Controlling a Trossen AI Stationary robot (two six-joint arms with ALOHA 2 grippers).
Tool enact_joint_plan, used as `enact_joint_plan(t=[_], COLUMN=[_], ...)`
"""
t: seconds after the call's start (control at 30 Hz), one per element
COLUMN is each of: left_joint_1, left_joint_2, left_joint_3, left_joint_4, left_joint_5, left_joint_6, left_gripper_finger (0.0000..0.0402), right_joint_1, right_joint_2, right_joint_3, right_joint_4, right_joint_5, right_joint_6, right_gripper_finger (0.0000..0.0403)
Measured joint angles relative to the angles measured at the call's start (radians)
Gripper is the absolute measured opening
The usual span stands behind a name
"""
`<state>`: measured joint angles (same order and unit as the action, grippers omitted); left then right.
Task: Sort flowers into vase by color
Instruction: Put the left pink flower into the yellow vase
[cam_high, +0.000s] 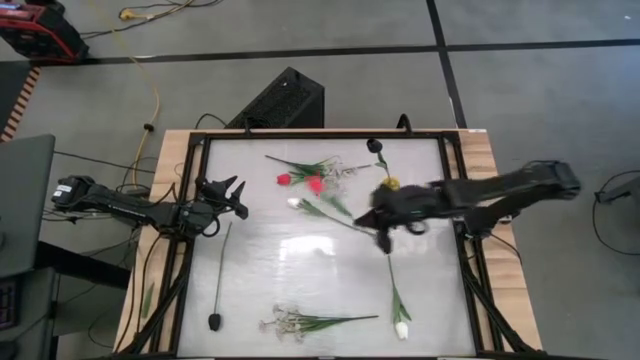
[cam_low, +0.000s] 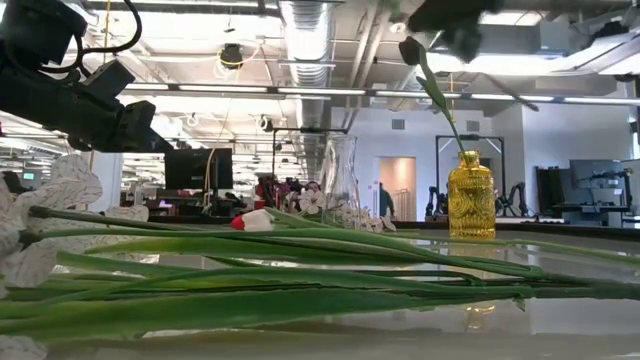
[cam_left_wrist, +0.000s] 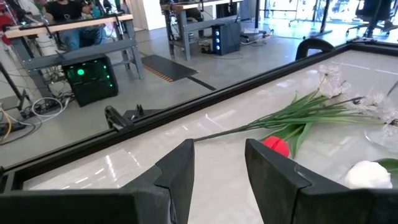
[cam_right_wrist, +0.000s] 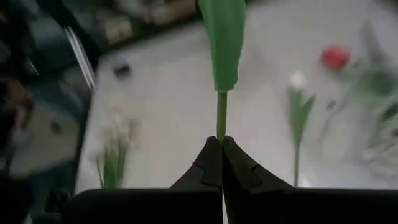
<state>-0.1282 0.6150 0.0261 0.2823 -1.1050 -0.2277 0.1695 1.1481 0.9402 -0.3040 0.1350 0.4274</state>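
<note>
Right wrist view shows the right gripper (cam_right_wrist: 221, 142) with its fingers pinched tight on a thin green stem (cam_right_wrist: 221, 115). Seen from above, that gripper sits right of the middle, near the yellow vase (cam_high: 391, 184). The left gripper (cam_high: 233, 194) waits at the left edge, fingers apart and holding nothing. More flowers (cam_high: 310, 180) lie on the tabletop (cam_high: 300, 260). The stem is skinny, so it could slip or miss the vase's small mouth.
</note>
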Motion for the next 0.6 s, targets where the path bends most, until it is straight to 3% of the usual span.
enact_joint_plan(t=[0.13,0.3,0.43,0.6], left_joint_1=[0.000,0.000,0.000,0.000], left_joint_2=[0.000,0.000,0.000,0.000], left_joint_3=[0.000,0.000,0.000,0.000], left_joint_4=[0.005,0.005,0.005,0.005], left_joint_5=[-0.003,-0.005,-0.010,-0.018], left_joint_6=[-0.001,-0.001,-0.001,-0.001], left_gripper_finger=[0.0133,0.0133,0.0133,0.0133], right_joint_1=[0.039,0.039,0.013,-0.071], right_joint_2=[-0.222,-0.437,-0.548,-0.611], right_joint_3=[-0.167,-0.269,-0.315,-0.330], right_joint_4=[0.078,0.081,0.084,0.085], right_joint_5=[0.140,0.290,0.469,0.524], right_joint_6=[-0.014,-0.037,-0.091,-0.104], right_gripper_finger=[0.0018,0.0018,0.0018,0.0018])
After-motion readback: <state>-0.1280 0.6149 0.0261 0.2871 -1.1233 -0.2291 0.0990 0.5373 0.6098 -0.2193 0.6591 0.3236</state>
